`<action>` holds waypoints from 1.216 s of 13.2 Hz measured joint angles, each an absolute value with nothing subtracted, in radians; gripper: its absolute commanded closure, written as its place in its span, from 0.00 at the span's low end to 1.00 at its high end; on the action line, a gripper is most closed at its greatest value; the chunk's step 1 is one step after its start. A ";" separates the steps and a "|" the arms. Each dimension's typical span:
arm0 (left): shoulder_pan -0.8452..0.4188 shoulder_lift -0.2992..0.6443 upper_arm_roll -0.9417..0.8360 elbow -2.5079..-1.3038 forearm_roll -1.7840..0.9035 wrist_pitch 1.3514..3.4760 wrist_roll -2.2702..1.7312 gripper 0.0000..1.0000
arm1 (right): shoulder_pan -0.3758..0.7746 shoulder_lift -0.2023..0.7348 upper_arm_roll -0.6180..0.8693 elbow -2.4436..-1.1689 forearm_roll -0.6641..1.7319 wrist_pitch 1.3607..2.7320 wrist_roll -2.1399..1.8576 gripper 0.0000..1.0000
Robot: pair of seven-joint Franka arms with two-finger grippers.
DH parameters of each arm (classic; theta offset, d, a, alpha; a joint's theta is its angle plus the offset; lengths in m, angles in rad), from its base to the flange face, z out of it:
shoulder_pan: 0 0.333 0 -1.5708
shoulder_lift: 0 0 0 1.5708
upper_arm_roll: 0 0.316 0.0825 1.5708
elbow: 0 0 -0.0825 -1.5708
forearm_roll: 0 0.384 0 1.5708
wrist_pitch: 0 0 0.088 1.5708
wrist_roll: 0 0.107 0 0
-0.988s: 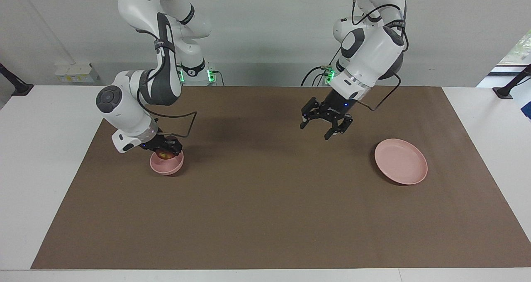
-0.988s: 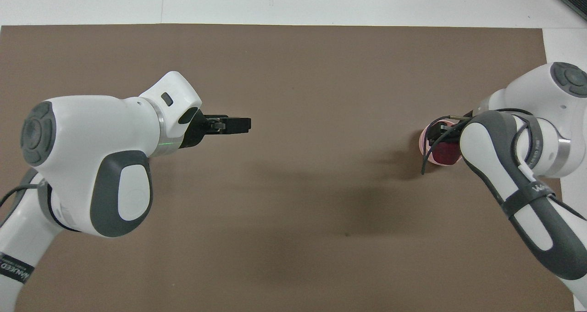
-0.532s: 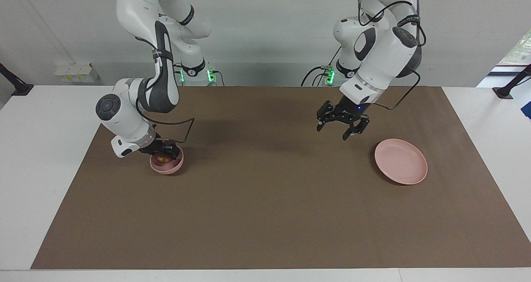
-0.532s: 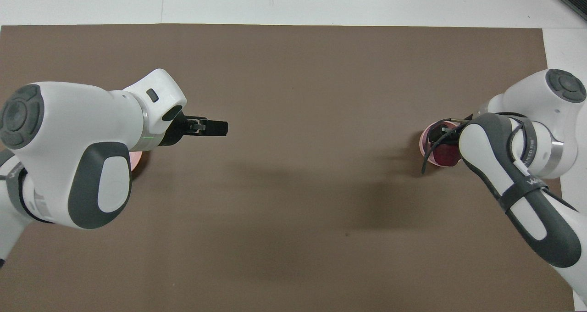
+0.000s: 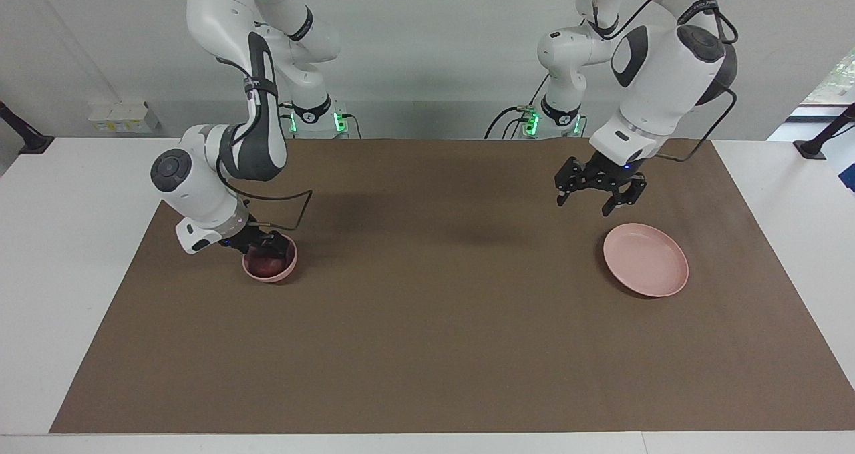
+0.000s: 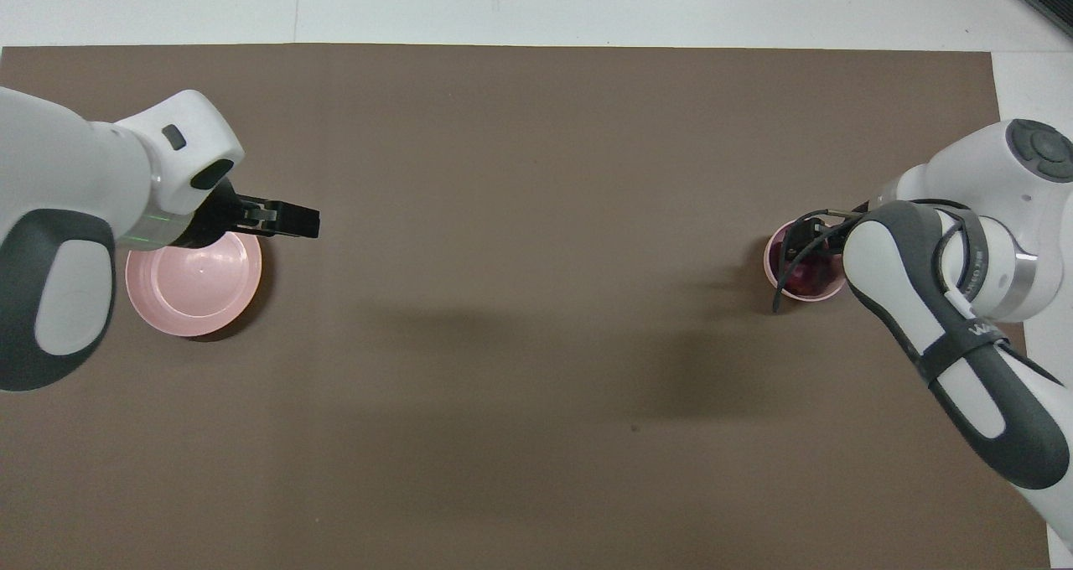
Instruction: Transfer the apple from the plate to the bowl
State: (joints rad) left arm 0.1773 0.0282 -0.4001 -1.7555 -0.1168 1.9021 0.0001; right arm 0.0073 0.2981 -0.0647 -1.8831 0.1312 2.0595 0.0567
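We see a matte brown mat (image 5: pixel 427 320) covering the white surface (image 5: pixel 67 240), with the flat, smooth pink plate (image 5: pixel 645 260) bare at the left arm's end and the left gripper (image 5: pixel 596 199) spread open above the mat beside it. At the right arm's end the small deep bowl (image 5: pixel 270 262) holds the round dark red apple (image 6: pixel 806 275). The right gripper (image 5: pixel 262 243) sits at the bowl's rim; we cannot tell its grip from the facing view, and the overhead view hides it under the arm.

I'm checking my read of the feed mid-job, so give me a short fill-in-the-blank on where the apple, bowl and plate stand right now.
1. The apple lies in the ____.
2. The plate has ____ on it.
3. The right gripper is at the rim of the ____.
4. The left gripper, raised beside the plate, has its fingers ____.

Missing words: bowl; nothing; bowl; open
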 measured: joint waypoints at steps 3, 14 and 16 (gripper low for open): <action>0.145 0.024 -0.327 -1.648 -0.045 1.773 0.000 0.00 | 0.020 0.271 -0.056 -1.794 0.127 1.980 0.074 0.00; -0.125 0.008 -0.027 -1.450 -0.026 1.444 0.000 0.00 | 0.085 -0.102 -0.064 -1.565 -0.031 1.543 0.111 0.00; -0.125 0.005 -0.025 -1.460 -0.023 1.437 0.001 0.00 | 0.085 -0.107 -0.064 -1.560 -0.031 1.522 0.111 0.00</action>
State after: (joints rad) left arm -0.1247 0.0049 -0.0250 -1.4596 -0.0227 1.4371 0.0005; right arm 0.0848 -0.1066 -0.0638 -1.5597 -0.0305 1.5217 0.1107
